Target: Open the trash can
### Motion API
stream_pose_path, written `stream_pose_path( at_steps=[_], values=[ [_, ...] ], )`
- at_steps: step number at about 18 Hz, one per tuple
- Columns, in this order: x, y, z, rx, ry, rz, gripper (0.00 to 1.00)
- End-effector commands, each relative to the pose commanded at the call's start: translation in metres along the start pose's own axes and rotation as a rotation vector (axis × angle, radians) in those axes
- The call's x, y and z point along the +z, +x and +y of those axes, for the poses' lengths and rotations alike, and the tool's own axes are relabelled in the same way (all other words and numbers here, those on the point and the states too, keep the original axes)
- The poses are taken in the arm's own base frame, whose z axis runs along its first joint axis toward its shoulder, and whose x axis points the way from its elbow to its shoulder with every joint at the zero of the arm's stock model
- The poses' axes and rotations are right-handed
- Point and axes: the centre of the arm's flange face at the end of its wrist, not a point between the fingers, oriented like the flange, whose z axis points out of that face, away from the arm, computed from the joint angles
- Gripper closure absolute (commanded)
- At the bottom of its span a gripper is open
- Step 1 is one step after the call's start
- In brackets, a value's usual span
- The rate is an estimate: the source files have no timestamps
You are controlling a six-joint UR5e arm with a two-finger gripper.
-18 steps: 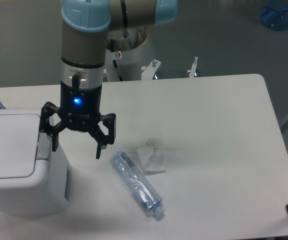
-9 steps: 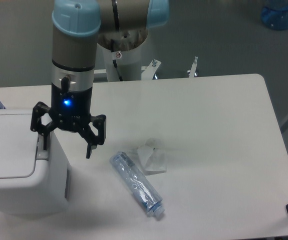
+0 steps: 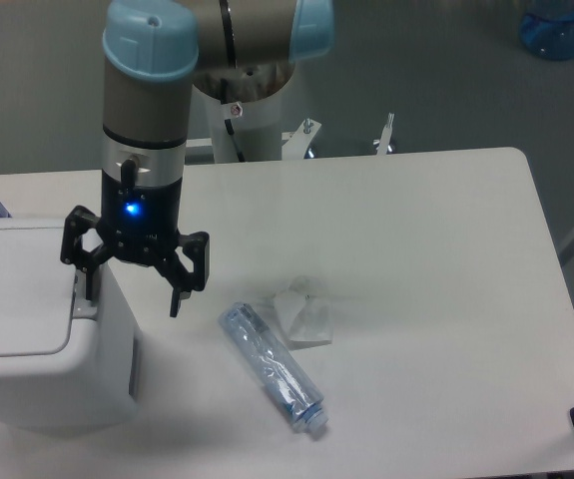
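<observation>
A large white trash can (image 3: 37, 329) sits at the table's (image 3: 416, 249) left edge, lid down. Over its right rim hangs the gripper (image 3: 132, 284), fingers spread wide, one apparently by the lid's corner, probably to catch and lift it. Right of the can lie a crushed plastic bottle (image 3: 272, 369) and a clear wrapper (image 3: 304, 314).

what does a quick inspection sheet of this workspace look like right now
surface: white table, mostly bare on the right side
job's things: white trash can at the left edge, lid down
clutter: crushed plastic bottle lying flat; crumpled clear plastic beside it
hand: hand open, fingers straddling the bin's right edge, blue light on
cables: black cable at the robot base
surroundings: grey floor, blue water jug top right, robot base behind the table
</observation>
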Motion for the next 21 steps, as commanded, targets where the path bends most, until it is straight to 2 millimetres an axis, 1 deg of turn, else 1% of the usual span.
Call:
stream_pose_path(
  at_steps=[5,6,9,14,15,16,17,19,21],
  values=[
    [0.001,0.000,0.001,0.002,0.011,-0.003,0.00],
    [-0.001,0.000,-0.001,0.003,0.017,-0.005,0.00],
    [-0.020,0.000,-0.015,0.020,0.059,-0.018,0.00],
    [-0.055,-0.021,-0.039,0.032,0.146,-0.073,0.00],
    [-0.058,-0.031,-0.039,0.039,0.144,-0.096,0.00],
    [-0.057,-0.045,-0.034,0.098,0.094,-0.201,0.00],
    [-0.056,-0.050,-0.030,0.142,0.060,-0.252,0.00],
    [-0.054,-0.056,-0.027,0.202,0.018,-0.291,0.00],
    [-0.053,-0.069,-0.024,0.191,0.000,-0.301,0.00]
  ],
)
